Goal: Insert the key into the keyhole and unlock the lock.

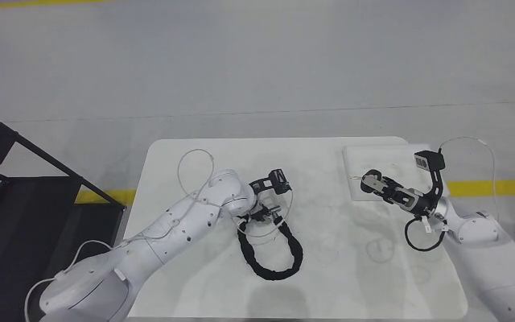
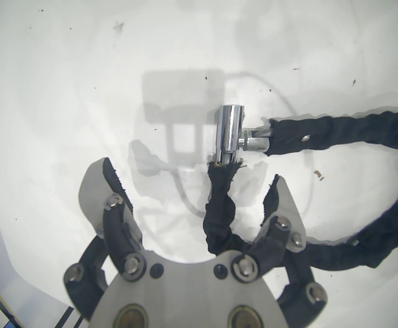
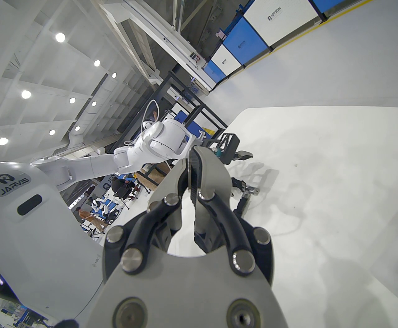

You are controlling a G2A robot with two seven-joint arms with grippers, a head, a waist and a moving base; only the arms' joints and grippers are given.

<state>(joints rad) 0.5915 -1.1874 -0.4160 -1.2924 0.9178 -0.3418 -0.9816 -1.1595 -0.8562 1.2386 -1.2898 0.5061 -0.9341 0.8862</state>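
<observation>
L pincer (image 2: 191, 170) released above chain lock (image 2: 230, 133); R pincer (image 3: 192, 161) clenched.
Lock lies near worktop (image 1: 201, 161) centre, its black-sleeved chain (image 2: 219, 211) running betw. L fingers; R pincer raised at lock's 2 o'clock.

A white, flat, round-cornered table (image 1: 354, 274) stands on a smooth pale grey floor (image 1: 257, 56); a yellow painted stripe (image 1: 103, 196) shows on the floor at both sides of the table; a thin dark seam (image 1: 241, 113) crosses the floor farther off; left of the table in the top view, a black metal angled frame (image 1: 48, 158) stands over a dark grey platform (image 1: 40, 217); the tabletop carries small dark specks and a faint grey smudge (image 2: 118, 26); a high white ceiling bears round bright lamps (image 3: 60, 37); blue and white square panels (image 3: 245, 40) line the far wall; a black metal open rack (image 3: 186, 93) stands beyond the table's edge.
</observation>
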